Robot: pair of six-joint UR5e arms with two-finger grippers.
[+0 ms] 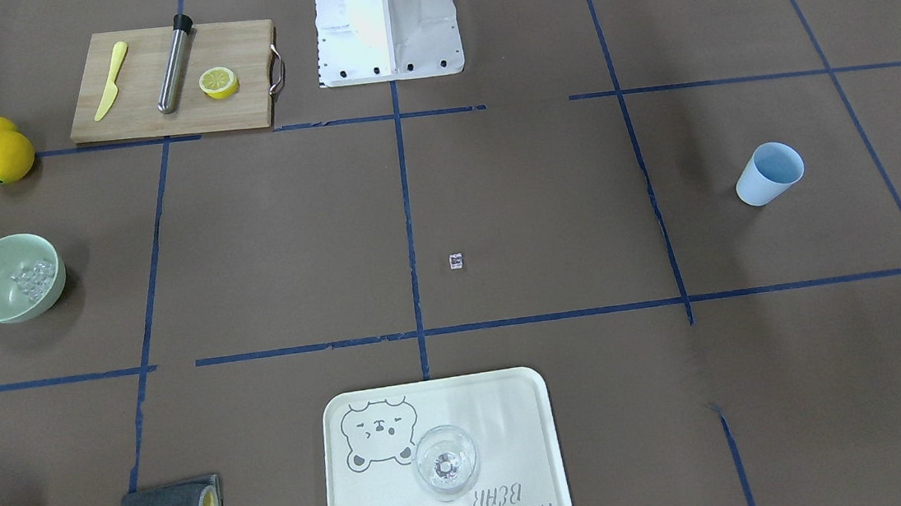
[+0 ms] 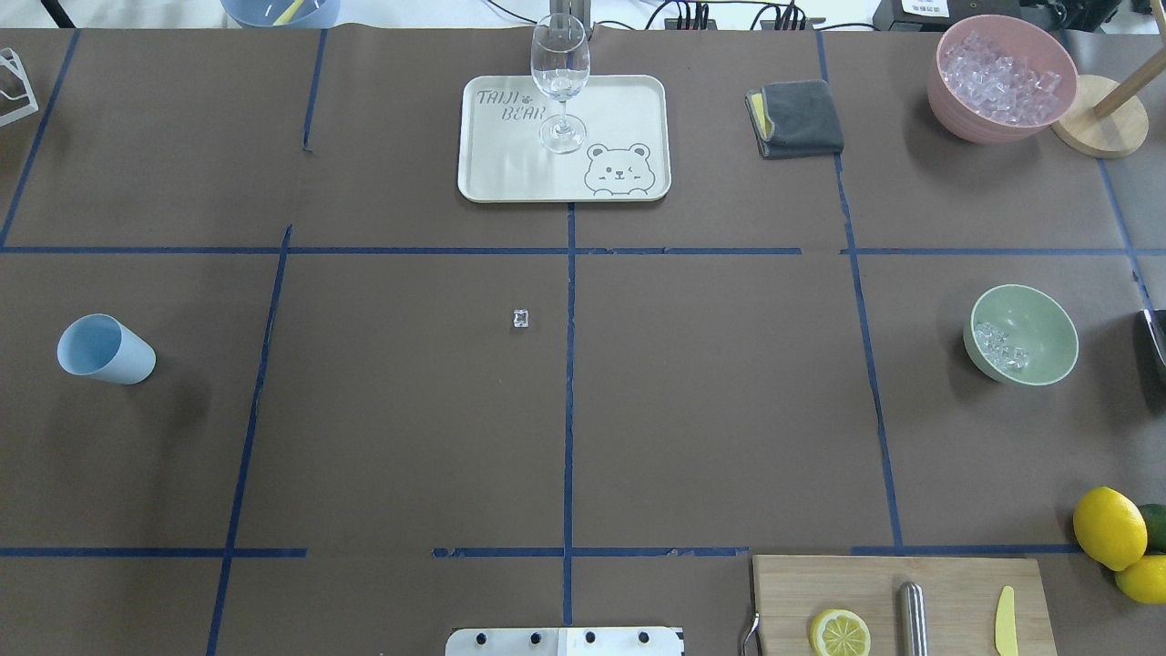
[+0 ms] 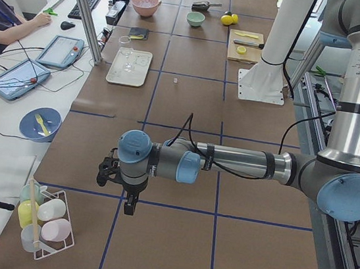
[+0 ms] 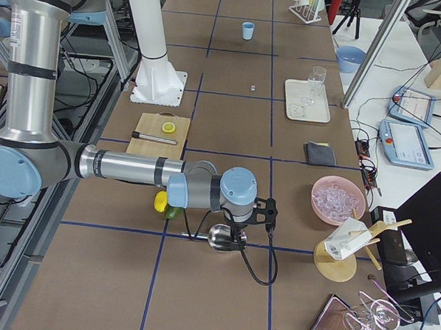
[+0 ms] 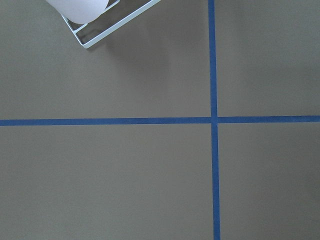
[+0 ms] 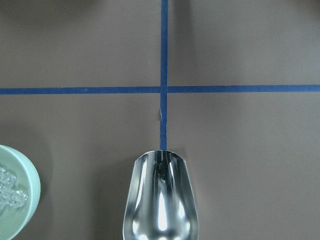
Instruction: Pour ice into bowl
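Note:
The pale mint-green bowl (image 2: 1025,334) stands at the table's right side and holds a small pile of clear ice cubes (image 2: 1000,348). It also shows in the front view (image 1: 12,279), with the ice (image 1: 34,279) inside, and at the right wrist view's left edge (image 6: 15,200). One loose cube (image 2: 520,318) lies mid-table. The empty blue cup (image 2: 105,351) is far left. My right gripper (image 4: 236,226) hangs over a metal scoop (image 6: 161,200) beside the bowl; it is open and does not grip it. My left gripper (image 3: 127,206) hovers high beyond the cup; its state is unclear.
A pink bowl (image 2: 1002,77) of ice and a folded grey cloth (image 2: 794,118) sit far right. A tray (image 2: 619,109) carries a wine glass (image 2: 559,77). A cutting board (image 2: 947,583) holds a lemon half, muddler and knife; lemons (image 2: 1109,527) lie beside it. A wire cup rack (image 3: 45,223) stands near the left gripper.

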